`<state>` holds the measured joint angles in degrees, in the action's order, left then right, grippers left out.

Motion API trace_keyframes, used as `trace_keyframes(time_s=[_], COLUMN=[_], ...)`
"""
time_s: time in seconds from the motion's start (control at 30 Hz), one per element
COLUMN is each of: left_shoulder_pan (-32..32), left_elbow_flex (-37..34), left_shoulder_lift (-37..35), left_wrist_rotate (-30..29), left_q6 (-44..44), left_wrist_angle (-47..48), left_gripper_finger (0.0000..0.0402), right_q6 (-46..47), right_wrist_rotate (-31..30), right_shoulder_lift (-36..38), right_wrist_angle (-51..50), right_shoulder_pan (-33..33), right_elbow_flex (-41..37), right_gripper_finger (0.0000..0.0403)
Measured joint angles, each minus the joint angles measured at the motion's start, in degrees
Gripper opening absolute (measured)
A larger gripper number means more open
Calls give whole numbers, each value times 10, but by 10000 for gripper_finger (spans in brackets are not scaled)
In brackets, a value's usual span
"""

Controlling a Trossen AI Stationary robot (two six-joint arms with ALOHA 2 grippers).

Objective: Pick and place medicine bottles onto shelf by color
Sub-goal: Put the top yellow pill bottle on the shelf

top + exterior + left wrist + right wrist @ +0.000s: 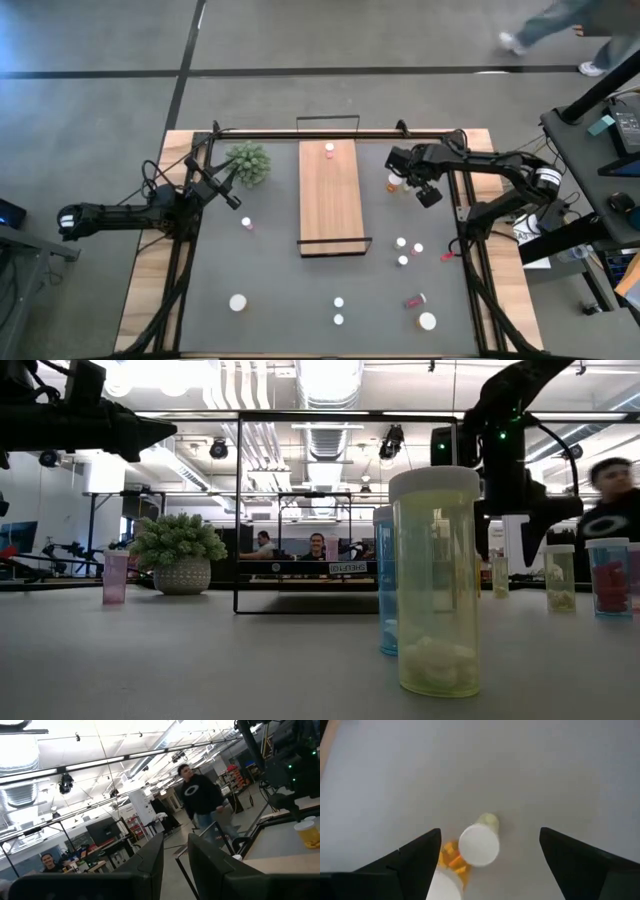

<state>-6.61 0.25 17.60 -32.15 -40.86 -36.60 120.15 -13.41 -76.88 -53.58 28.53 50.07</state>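
A: What is the biggest thing here?
B: The room: an open workshop hall with ceiling lights, and a person (200, 795) in a dark top beyond the right side. Then the grey table (300, 300), wood strips along its left and right edges, a black bar across the far edge.

A: And on it?
B: The shelf (330, 195) lies lengthwise at the centre toward the far side, with one pink bottle (329, 150) near its far end. A green plant (248, 162) sits to its left.

A: The arms?
B: The left gripper (228, 192), fingers slightly open and holding nothing, is raised over the left side near the plant. The right gripper (487, 855) hangs over the far right with fingers wide apart, above a white-capped pale bottle (480, 842) and an orange bottle (452, 860) touching it.

A: Open room?
B: The near left is mostly bare: one pink bottle (246, 224) and one wide white-capped bottle (238, 301). The other medicine bottles (405, 250) are scattered near right and near centre, one red bottle (415, 299) on its side.
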Motion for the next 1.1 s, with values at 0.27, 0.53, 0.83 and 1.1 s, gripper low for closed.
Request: trace_keyframes(time_s=[0.27,0.53,0.83,1.1], left_shoulder_pan=[0,0,0,0], left_elbow_flex=[0,0,0,0], left_shoulder_lift=[0,0,0,0], left_wrist_rotate=[0,0,0,0], left_q6=[0,0,0,0], left_wrist_angle=[0,0,0,0], left_gripper_finger=[72,72,72,72], right_q6=[8,-2,-17,-25], right_wrist_rotate=[-2,-2,-2,-3], right_shoulder_lift=[0,0,0,0], right_wrist_angle=[11,18,21,23], right_shoulder_pan=[0,0,0,0], right_elbow_flex=[-6,-6,-6,-6], right_gripper_finger=[280,207,132,107])
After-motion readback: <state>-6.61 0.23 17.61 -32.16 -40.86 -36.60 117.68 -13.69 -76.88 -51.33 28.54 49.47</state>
